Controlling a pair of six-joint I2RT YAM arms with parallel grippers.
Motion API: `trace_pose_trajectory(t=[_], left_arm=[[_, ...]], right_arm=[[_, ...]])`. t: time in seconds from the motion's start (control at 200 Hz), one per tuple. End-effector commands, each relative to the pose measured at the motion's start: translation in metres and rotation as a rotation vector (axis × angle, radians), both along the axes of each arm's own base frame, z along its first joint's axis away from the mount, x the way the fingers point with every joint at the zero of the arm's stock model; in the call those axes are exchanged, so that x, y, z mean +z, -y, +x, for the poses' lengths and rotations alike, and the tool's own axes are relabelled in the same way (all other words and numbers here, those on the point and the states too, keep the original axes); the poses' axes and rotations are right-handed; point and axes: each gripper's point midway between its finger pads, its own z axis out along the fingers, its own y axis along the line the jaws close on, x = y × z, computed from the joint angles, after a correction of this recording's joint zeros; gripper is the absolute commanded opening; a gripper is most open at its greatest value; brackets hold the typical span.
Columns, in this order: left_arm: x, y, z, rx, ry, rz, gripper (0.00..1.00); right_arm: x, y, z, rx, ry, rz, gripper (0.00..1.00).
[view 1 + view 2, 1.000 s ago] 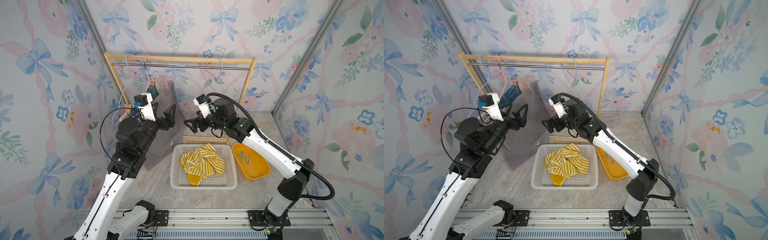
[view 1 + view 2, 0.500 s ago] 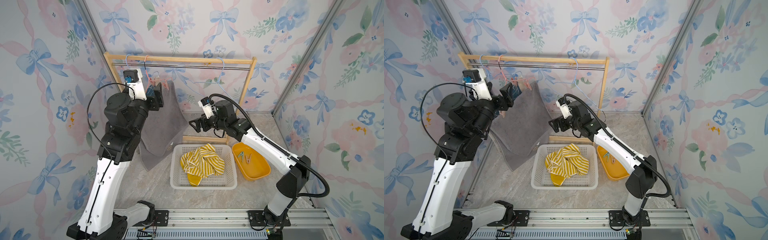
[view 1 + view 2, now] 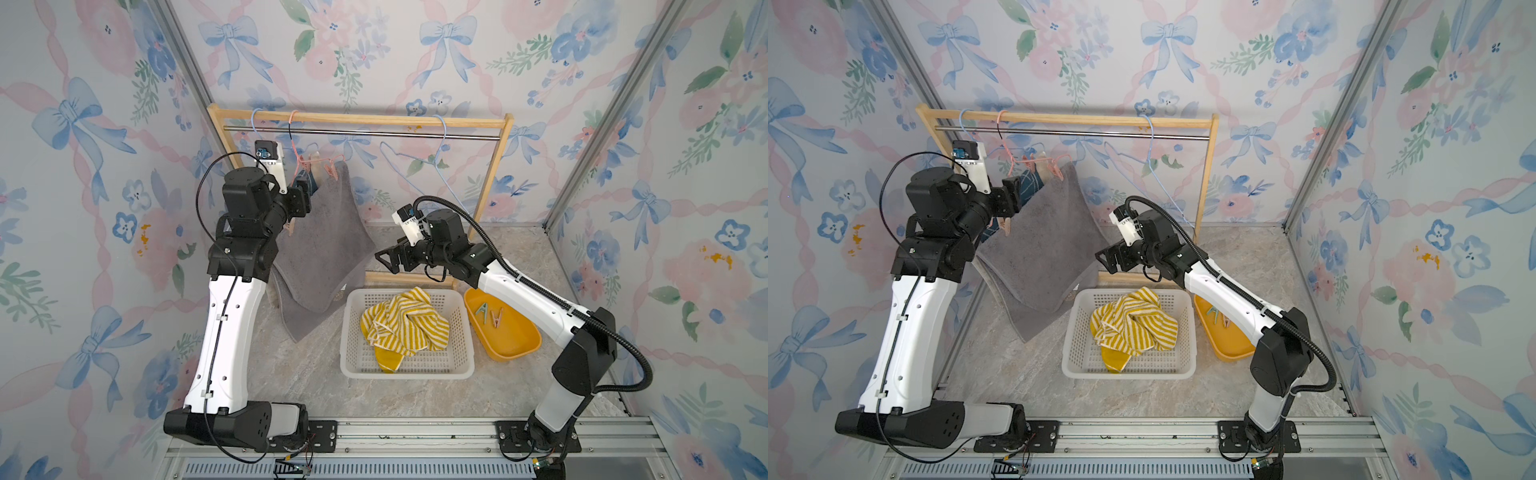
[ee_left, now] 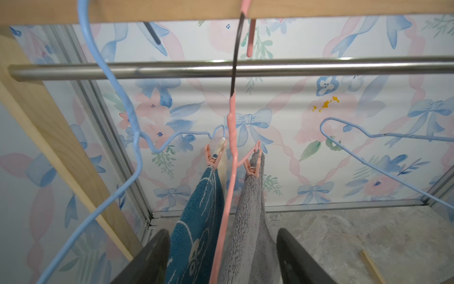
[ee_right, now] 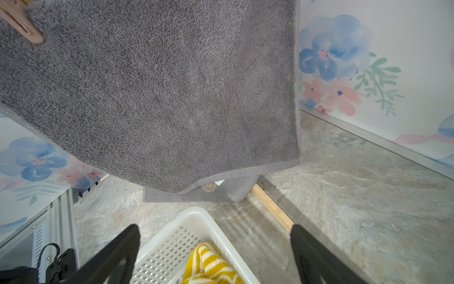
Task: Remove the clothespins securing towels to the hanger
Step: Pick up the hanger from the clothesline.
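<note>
Left gripper (image 4: 222, 231): I have it up by the left end of the wooden rack with a steel bar (image 3: 374, 120). Its jaws stand apart with both hanging towels between them. Nothing is pinched yet.
Dark blue towel with a white line drawing (image 4: 196, 221): it hangs from the light blue wire hanger (image 4: 132, 123).
Pink plastic clothespins (image 4: 212, 159): this one pins the blue towel's top corner. A second pink peg (image 4: 251, 169) pins the plain grey fluffy towel (image 4: 248, 221) to the pink wire hanger (image 4: 232, 137). I think they stop the towels sliding off.
Peg direction: each long side runs up and down, leaning a little. The upper end is the squeeze end.
Right gripper (image 5: 215, 228): wide open and empty. It sits low by the back left corner of the white plastic basket (image 3: 407, 372), facing the grey towel. I think it waits to catch it.
Yellow-and-white striped towel (image 3: 403, 324): bunched in the basket with no peg on it.
Yellow plastic tray (image 3: 511, 345): just right of the basket on the tabletop. It holds a green peg (image 3: 482, 311) and a loose pink peg (image 3: 497, 318).
</note>
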Motion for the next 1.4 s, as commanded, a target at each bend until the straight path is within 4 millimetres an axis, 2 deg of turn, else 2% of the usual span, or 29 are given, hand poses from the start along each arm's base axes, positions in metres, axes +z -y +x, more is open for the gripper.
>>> trace_pose_trajectory(t=[0.0,0.06,0.145,0.29,0.485,0.65,0.805,0.96,1.395], left_arm=[[0.003,0.004,0.002,-0.049,0.001,0.018,0.66],[-0.002,0.003,0.006,-0.048,-0.013,0.022,0.64],[-0.010,0.001,0.012,-0.039,-0.032,0.030,0.52],[-0.018,0.004,0.018,-0.053,-0.050,0.036,0.48],[-0.017,0.008,0.019,-0.077,-0.047,0.029,0.22],[-0.007,0.009,0.014,-0.078,-0.023,0.020,0.00],[0.007,0.007,0.009,-0.066,0.008,0.006,0.00],[0.029,0.008,0.002,-0.072,0.063,-0.006,0.00],[0.079,0.024,-0.016,-0.100,0.206,0.035,0.00]], right_arm=[[0.012,0.003,-0.003,0.009,0.010,0.054,0.97],[0.011,0.004,-0.005,0.013,0.009,0.058,0.97],[0.013,0.007,-0.005,0.009,0.015,0.070,0.97],[0.014,0.008,-0.008,0.013,0.021,0.078,0.97],[0.012,0.009,-0.007,0.011,0.021,0.074,0.97],[0.011,0.011,-0.007,0.009,0.027,0.075,0.97],[0.012,0.013,-0.007,-0.001,0.041,0.081,0.97],[0.010,0.013,-0.008,-0.002,0.040,0.083,0.97],[0.013,0.012,-0.010,0.000,0.057,0.066,0.97]])
